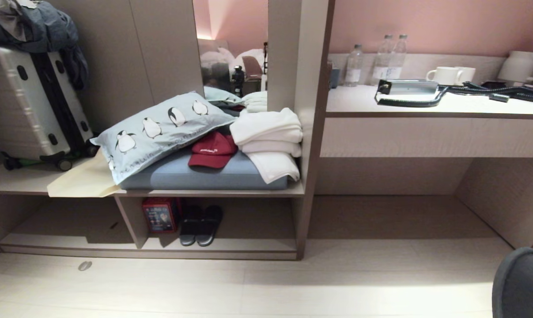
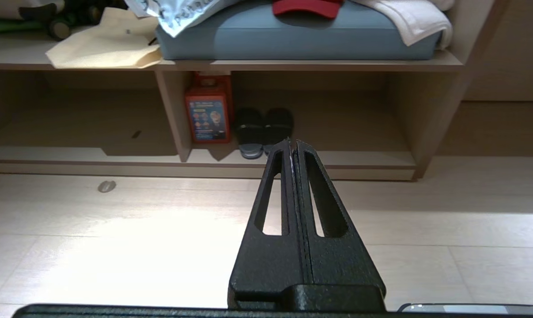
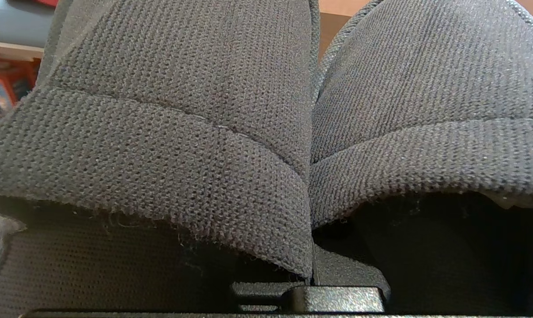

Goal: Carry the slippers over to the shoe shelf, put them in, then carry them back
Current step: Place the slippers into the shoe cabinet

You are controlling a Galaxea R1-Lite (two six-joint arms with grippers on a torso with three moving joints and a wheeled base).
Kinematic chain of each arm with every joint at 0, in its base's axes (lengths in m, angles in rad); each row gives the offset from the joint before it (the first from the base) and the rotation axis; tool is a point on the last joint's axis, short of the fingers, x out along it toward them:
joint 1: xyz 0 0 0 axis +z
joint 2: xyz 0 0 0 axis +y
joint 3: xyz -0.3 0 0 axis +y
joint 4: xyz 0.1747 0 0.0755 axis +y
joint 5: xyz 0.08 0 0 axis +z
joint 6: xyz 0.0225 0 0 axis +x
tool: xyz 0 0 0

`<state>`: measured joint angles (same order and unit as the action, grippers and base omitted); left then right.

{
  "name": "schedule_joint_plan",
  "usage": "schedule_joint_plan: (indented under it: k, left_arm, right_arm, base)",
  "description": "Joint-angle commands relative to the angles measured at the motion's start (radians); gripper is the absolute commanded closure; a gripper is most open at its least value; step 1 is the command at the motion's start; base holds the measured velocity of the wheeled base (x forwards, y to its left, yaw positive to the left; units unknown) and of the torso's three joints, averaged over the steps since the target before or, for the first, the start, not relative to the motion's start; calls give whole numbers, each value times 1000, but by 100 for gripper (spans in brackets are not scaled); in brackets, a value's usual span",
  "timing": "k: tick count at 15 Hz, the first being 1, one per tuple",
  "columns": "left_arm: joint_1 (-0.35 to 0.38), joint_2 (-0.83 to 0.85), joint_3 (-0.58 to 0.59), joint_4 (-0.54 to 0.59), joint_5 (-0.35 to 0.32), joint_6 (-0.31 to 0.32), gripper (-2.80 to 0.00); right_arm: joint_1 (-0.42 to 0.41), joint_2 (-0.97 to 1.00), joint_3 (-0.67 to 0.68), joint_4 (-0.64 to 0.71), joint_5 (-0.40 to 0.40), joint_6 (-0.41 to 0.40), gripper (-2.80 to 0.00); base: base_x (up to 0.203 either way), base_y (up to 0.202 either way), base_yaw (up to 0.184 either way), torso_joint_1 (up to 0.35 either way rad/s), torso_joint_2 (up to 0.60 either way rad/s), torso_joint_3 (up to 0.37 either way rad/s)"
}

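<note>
Slippers (image 3: 266, 132) clamped in R hand, off floor.

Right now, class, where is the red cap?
In the head view, the red cap lies on the blue-grey cushion, between the penguin pillow and folded white towels.

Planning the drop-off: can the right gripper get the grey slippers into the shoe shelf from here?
Probably yes: the right gripper is shut on the slippers, and the shoe shelf lies open ahead, free beside the black slippers, though some floor away.
</note>
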<state>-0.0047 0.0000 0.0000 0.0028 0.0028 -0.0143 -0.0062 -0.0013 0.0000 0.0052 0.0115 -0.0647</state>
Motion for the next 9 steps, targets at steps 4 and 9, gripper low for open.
schedule_joint_plan:
  k: [4,9]
  left_arm:
    - [0,0,2,0,0,-1,0]
    - [0,0,2,0,0,-1,0]
  right_arm:
    - [0,-2,0,1,1,-1,0]
    - [0,-2,0,-1,1,-1,0]
  base:
    - [0,196,-1,2,6,2]
    - [0,195,-1,2,2,4]
